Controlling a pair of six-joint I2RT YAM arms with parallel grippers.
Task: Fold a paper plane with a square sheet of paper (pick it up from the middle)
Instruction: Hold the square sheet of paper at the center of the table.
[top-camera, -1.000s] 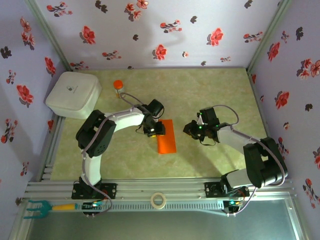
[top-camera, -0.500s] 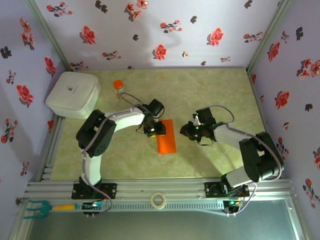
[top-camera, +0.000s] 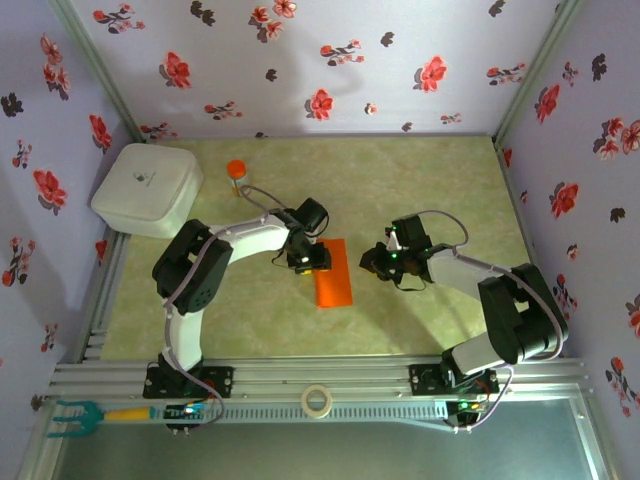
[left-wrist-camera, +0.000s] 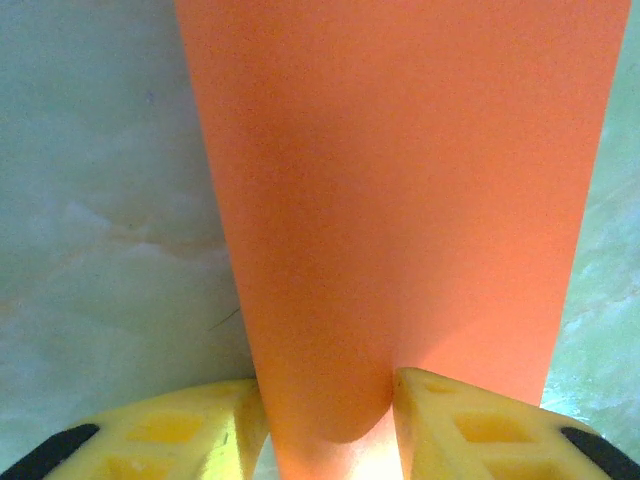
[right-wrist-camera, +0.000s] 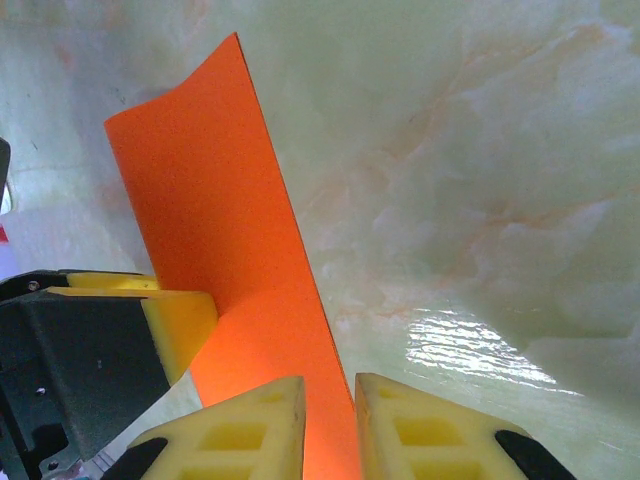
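Note:
The square sheet of paper (top-camera: 336, 282) lies mid-table as a narrow bright orange folded strip. My left gripper (top-camera: 312, 262) sits at its upper left edge. In the left wrist view the paper (left-wrist-camera: 400, 200) lies between the yellow fingers (left-wrist-camera: 200, 430), one at its left edge and the other on top of it, around the left gripper's (left-wrist-camera: 325, 385) centre. My right gripper (top-camera: 374, 261) is at the strip's right side. In the right wrist view the paper's (right-wrist-camera: 220, 220) long edge runs into the narrow gap of the right gripper (right-wrist-camera: 330, 385), with paper showing in that gap. The left arm's finger (right-wrist-camera: 180, 320) rests against the sheet.
A white lidded box (top-camera: 147, 188) stands at the back left, with a small orange-capped bottle (top-camera: 236, 174) beside it. A tape roll (top-camera: 318, 401) and a teal-headed tool (top-camera: 75, 415) lie on the near rail. Floral walls close in three sides.
The right gripper has shifted slightly left toward the paper's edge, then held still. The left gripper and the paper have not visibly moved.

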